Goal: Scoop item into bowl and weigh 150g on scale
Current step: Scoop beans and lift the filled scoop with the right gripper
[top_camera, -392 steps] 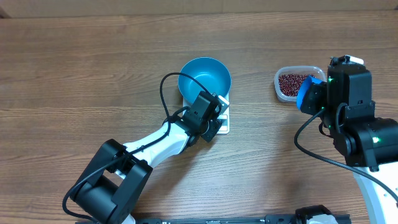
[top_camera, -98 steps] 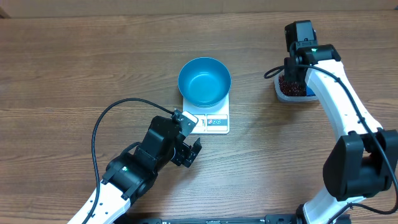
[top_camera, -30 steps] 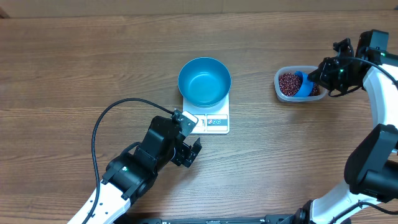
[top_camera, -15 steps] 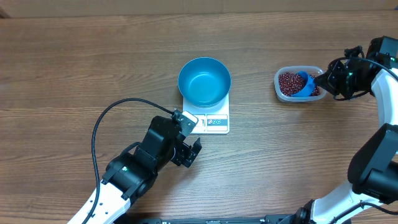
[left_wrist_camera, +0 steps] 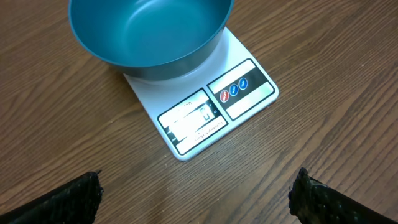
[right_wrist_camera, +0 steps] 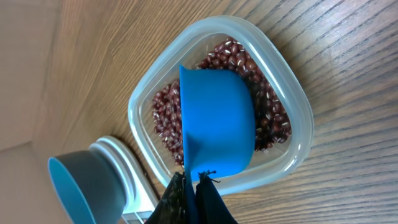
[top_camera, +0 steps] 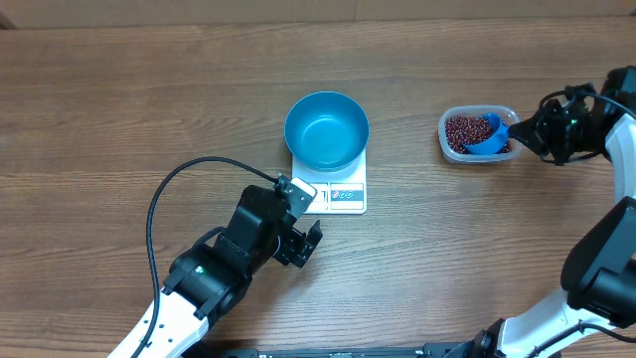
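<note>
The scale [top_camera: 343,197] lies on the tabletop [top_camera: 119,89] with the teal bowl [top_camera: 326,129] standing on its rear half, showing no contents, display and buttons clear in front. Well apart to the scale's right, the beans [top_camera: 458,132] lie as a loose heap in a clear tub [top_camera: 443,141]. The right tool [top_camera: 527,130] is pinched closed on the handle of the blue scoop [top_camera: 489,139], whose cup lies in the tub on top of the beans; whether it carries a load cannot be told. The left tool [top_camera: 310,217] hangs just off the scale's front-left corner, jaws spread wide and gripping nothing. The beans look hard, tiny and free-running, so they should pour easily but roll and scatter if the cup tips; no pinch will lift them, only the scoop, carried level. The scoop seems light, stiff and smooth, best held firmly on the handle. The bowl rests loose on the scale, and a knock could shift it.
</note>
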{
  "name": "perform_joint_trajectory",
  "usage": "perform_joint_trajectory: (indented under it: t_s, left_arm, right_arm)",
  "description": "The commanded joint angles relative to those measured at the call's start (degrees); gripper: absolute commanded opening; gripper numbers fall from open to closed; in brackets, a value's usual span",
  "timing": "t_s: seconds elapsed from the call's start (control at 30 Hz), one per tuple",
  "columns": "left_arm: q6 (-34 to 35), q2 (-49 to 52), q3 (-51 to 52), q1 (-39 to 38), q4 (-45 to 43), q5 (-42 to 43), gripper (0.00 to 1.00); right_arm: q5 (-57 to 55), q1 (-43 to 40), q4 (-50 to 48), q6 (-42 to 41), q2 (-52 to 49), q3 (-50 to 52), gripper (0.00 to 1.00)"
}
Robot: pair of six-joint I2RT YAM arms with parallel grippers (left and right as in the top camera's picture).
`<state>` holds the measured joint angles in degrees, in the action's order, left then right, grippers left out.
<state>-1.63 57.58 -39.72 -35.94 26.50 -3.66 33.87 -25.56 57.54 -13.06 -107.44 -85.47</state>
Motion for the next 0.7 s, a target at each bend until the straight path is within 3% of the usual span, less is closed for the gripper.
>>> perform_joint_trajectory:
  t_s: [0.0,0.67]
  left_arm:
    - [0.35,-0.70,0.37,0.31,-0.13,0.31,1.00]
    - [0.35,-0.70,0.37,0.31,-0.13,0.31,1.00]
  right_arm:
    - [4.42,-1.73,0.76,6.29,-0.07,0.42,0.04]
    - [17.90,-7.96,3.48,15.08,-0.07,0.42,0.04]
